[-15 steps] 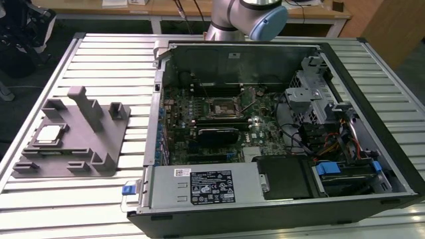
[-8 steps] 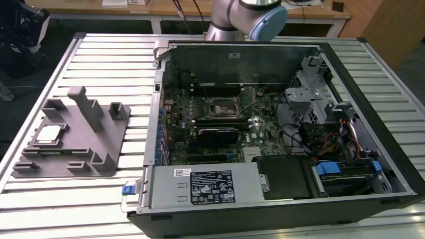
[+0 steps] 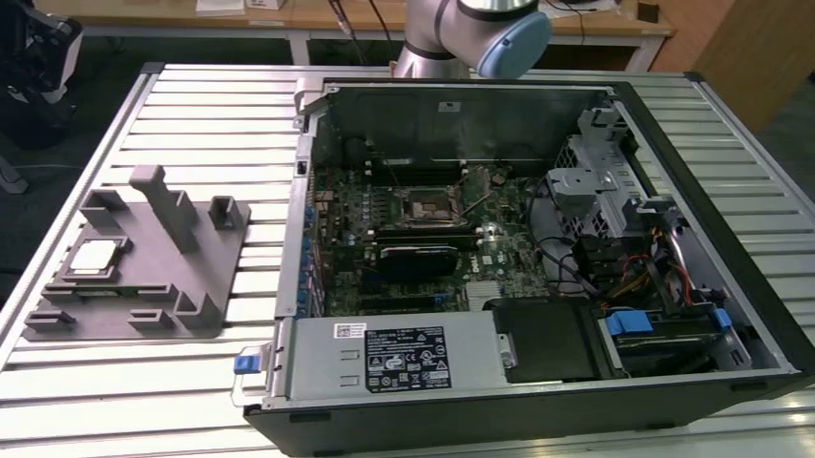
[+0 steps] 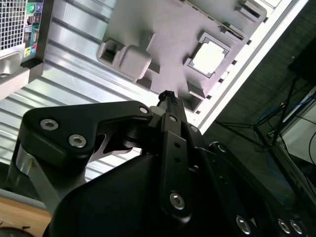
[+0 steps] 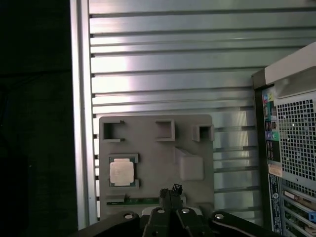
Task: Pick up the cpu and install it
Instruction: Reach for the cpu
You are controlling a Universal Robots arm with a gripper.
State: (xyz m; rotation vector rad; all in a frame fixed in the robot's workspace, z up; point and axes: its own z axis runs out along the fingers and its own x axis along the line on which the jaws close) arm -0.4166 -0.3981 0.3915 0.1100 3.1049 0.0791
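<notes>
The cpu (image 3: 95,258), a small pale silvery square, lies flat in a recess of the grey plastic block (image 3: 153,286) on the exterior view's left of the table. In both wrist views it shows from high above, cpu (image 4: 210,57) and cpu (image 5: 122,173). My gripper (image 5: 171,189) hangs well above the block (image 5: 153,143), its black fingers pressed together and holding nothing, tips (image 4: 167,95) off to one side of the chip. The black square socket (image 3: 425,203) sits on the motherboard inside the open computer case.
The open computer case (image 3: 662,105) fills the middle and exterior view's right of the slatted metal table (image 3: 191,105). Its rear panel (image 5: 291,148) stands close beside the block. Upright posts (image 3: 166,205) rise from the block. The table edge (image 5: 81,148) runs just past the cpu.
</notes>
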